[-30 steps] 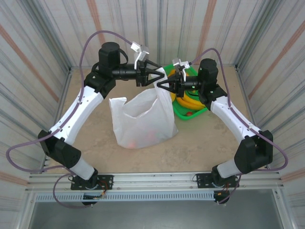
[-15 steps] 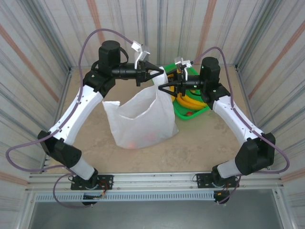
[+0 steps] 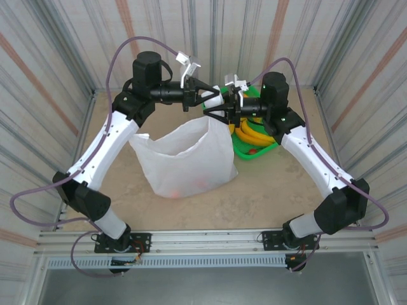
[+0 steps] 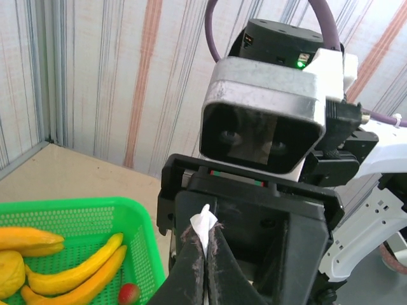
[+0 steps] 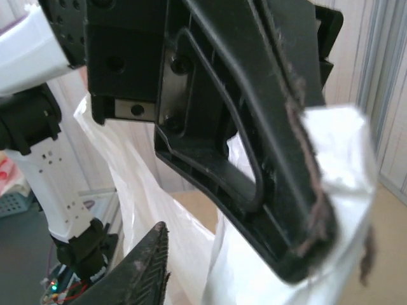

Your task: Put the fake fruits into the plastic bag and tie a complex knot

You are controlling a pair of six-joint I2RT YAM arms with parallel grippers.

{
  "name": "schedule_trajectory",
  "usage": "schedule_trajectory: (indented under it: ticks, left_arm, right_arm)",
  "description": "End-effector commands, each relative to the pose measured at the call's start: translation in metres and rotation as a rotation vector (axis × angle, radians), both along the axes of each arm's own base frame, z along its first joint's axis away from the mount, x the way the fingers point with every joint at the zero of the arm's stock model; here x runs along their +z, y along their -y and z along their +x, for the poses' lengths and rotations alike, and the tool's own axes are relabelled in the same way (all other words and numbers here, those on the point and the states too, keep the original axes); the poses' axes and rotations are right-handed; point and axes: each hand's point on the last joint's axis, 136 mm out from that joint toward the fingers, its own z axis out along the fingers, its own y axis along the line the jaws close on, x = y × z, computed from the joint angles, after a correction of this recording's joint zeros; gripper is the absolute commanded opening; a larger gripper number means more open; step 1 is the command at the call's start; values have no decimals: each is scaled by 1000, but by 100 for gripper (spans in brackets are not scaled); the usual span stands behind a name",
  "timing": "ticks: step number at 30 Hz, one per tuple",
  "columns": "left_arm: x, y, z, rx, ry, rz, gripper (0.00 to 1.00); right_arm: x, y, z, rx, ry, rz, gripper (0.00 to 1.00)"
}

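The white plastic bag (image 3: 184,159) stands in the middle of the table, and reddish-orange fake fruits (image 3: 191,185) glow through its lower wall. My left gripper (image 3: 208,99) holds one handle strip up above the bag's far right corner. In the left wrist view its jaws (image 4: 205,244) are pressed shut on a white tip of the handle (image 4: 205,223). My right gripper (image 3: 222,109) faces it almost nose to nose, jaws apart. In the right wrist view one of its fingers (image 5: 152,267) lies beside the bag's plastic (image 5: 191,254), with the left gripper's fingers (image 5: 273,159) just ahead. No knot shows.
A green basket (image 3: 270,147) stands behind the right gripper with yellow bananas (image 3: 254,135) and a small red fruit (image 4: 129,293) in it. Corrugated walls close in the table on three sides. Both arms arch over the bag.
The left gripper has shut on the handle strip. The right gripper has let go, opened and moved left up to the left gripper. The bag's mouth has spread leftwards.
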Motion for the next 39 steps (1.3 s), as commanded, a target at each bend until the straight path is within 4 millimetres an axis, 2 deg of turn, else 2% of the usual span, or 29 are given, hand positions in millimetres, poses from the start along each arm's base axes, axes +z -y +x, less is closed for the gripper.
schedule_trajectory:
  ticks: [1,4,7,15,18,22,29,32,36,39]
  left_arm:
    - [22,-5,9,36,22,-52,0]
    - [25,-9,14,63,20,-62,0]
    - [29,-13,18,84,21,-74,0]
    - [36,-26,27,139,26,-88,0]
    - [36,-27,28,134,23,-91,0]
    - [33,-26,29,131,18,-90,0]
    - [36,-29,30,142,24,-96,0]
    - [39,-29,27,126,32,-104,0]
    - [50,-40,16,91,61,-121,31]
    - [60,-65,8,138,92,-127,52]
  right_arm:
    - [-15,-2,-3,-10,-19,-12,22]
    - [-28,-2,-4,-19,-44,-26,10]
    - [-42,-1,-4,-35,-67,-39,6]
    - [-66,2,-6,-46,-126,-43,5]
    - [-67,4,-8,-41,-140,-28,11]
    - [-72,4,-8,-34,-160,-31,11]
    - [-86,8,-8,-53,-193,-45,3]
    - [-84,12,-7,-71,-192,-37,0]
    - [-83,17,-2,-101,-192,-29,0]
    - [-83,19,3,-112,-200,-26,0]
